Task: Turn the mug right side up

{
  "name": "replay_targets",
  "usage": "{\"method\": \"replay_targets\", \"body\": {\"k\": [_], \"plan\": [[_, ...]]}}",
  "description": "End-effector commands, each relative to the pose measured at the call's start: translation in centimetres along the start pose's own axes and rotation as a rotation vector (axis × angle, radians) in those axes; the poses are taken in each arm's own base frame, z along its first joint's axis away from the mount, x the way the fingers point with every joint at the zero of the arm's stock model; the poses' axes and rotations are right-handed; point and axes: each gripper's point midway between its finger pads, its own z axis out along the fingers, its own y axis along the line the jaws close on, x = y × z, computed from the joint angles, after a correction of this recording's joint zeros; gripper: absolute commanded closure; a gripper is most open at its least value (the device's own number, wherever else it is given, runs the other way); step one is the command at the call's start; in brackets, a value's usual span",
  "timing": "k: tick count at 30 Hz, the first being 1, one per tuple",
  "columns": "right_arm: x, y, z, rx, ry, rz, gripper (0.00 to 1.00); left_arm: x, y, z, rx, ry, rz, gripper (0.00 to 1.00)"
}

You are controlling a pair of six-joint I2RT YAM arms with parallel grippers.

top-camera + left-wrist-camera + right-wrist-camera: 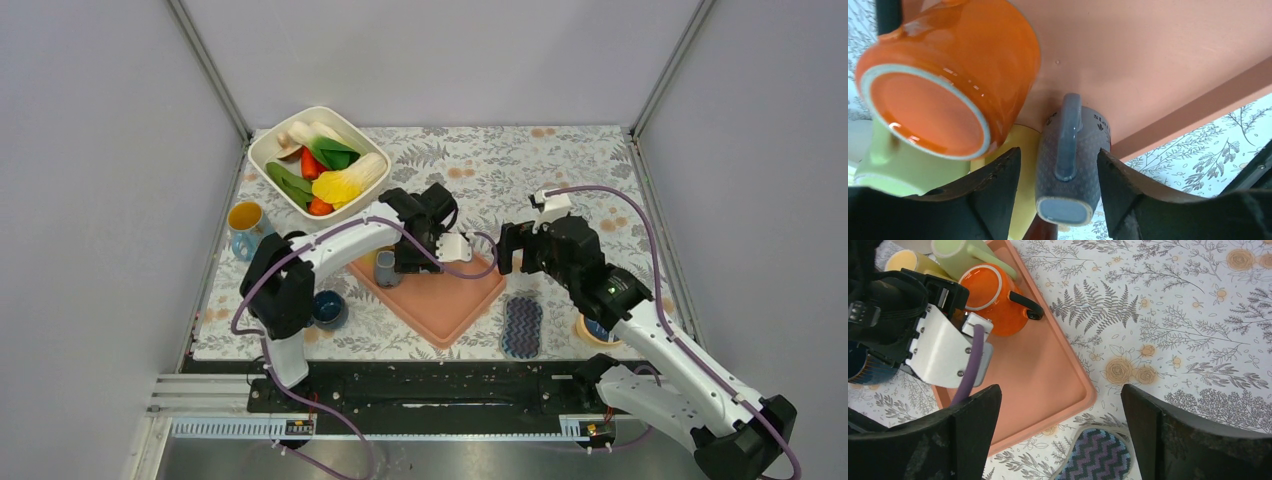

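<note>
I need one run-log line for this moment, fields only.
left gripper: open, jaws astride grey mug | grey mug: upside down on tray | right gripper: open, empty

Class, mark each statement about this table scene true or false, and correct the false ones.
1. The grey mug sits between the left fingers. True.
2. The orange mug stands with its opening up. False: it is upside down, with its base showing.
3. The right fingers grip the tray. False: they stand wide open and hold nothing.
4. The white bowl holds vegetables. True.
</note>
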Motion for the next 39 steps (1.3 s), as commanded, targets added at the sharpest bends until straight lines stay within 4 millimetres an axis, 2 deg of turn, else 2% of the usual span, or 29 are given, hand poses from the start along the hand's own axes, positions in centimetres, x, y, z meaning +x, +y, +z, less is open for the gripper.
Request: {"method": "replay_targets", "body": {"k": [1, 8, 14, 16, 20, 22, 26, 31, 36, 39], "plan": [[-0.8, 0.1, -0.6, -0.02, -0.041, -0.011, 0.01, -0.2, 1.4, 0.9, -0.039, 0.033, 0.012, 0.41], [-0.6, -0.1, -0.6, -0.019, -0.038, -0.006, 0.01, 0.4, 0.9, 1.8, -0.009, 0.071, 0.02, 0.41], [-0.7, -0.3, -0.8, -0.012, -0.048, -0.004, 0.01, 1.3, -0.3, 2.9, 0.049, 0.114, 0.02, 0.48], [-0.8, -0.5, -1.0, -0.004, -0.054, -0.002, 0.01, 1.1, -0.3, 3.0, 0.054, 0.108, 0.009, 0.58], [-1.1, -1.1, -1.4, 0.018, -0.064, 0.002, 0.01, 0.7, -0.4, 2.7, 0.06, 0.084, 0.006, 0.92], [-1.1, -1.5, -1.6, 0.033, -0.063, 0.0, 0.01, 0.6, -0.4, 2.4, 0.061, 0.074, 0.003, 1.0], [-1.2, -2.4, -2.3, 0.075, -0.069, -0.003, 0.01, 0.3, -0.7, 1.5, 0.068, 0.048, 0.003, 1.0], [-1.5, -4.5, -3.8, 0.18, -0.08, -0.01, 0.0, -1.6, -0.6, -0.8, 0.072, -0.076, -0.074, 1.0], [-2.1, -7.1, -6.0, 0.301, -0.115, -0.005, 0.01, -3.1, 1.5, -3.4, -0.029, -0.231, -0.177, 1.0], [-2.1, -7.2, -6.4, 0.303, -0.127, -0.001, 0.01, -4.4, 2.0, -4.7, -0.045, -0.316, -0.261, 1.0]]}}
